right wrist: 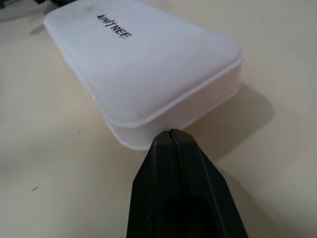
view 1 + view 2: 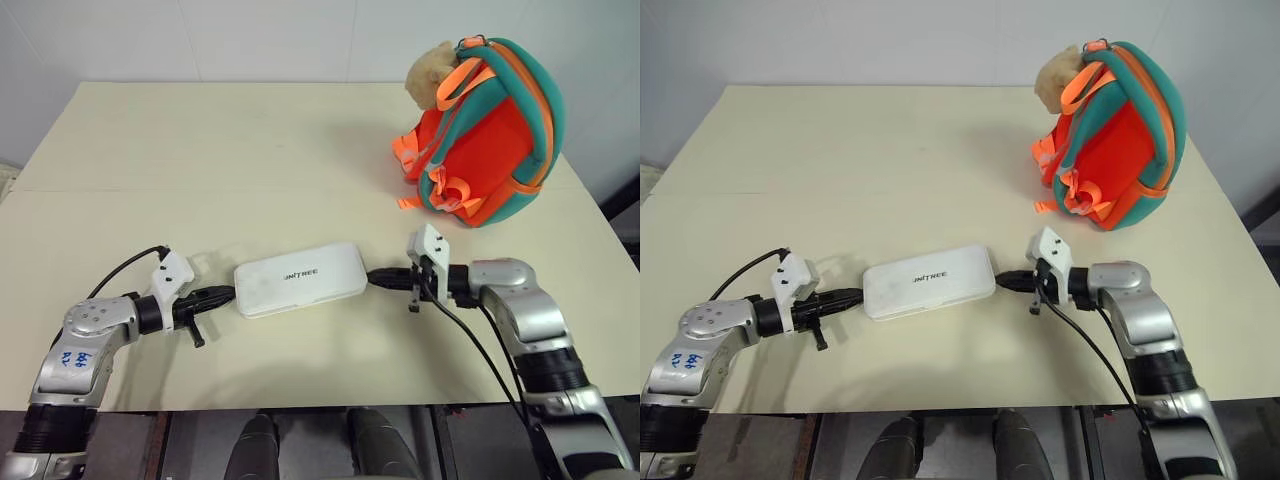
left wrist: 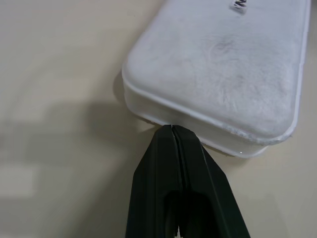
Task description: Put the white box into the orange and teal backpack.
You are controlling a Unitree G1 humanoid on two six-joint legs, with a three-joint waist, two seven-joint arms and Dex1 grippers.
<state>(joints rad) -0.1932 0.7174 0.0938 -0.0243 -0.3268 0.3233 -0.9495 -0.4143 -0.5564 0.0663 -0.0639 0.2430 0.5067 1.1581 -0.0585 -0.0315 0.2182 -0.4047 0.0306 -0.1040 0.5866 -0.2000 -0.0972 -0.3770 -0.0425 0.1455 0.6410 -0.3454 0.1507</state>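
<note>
White box (image 2: pixel 300 279) flat on the worktop (image 2: pixel 200 150) near its front edge, lid shut — left gripper (image 2: pixel 225 294) and right gripper (image 2: pixel 375 279) at its two short ends, jaws closed, gripping nothing. Orange and teal backpack (image 2: pixel 487 135) upright near the far right corner, contents not visible.

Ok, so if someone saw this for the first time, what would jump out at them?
The white box lies flat near the table's front edge, with the shut left pincer and shut right pincer pointing at its two short ends. Beyond it, to the right, stands the orange and teal backpack.
</note>
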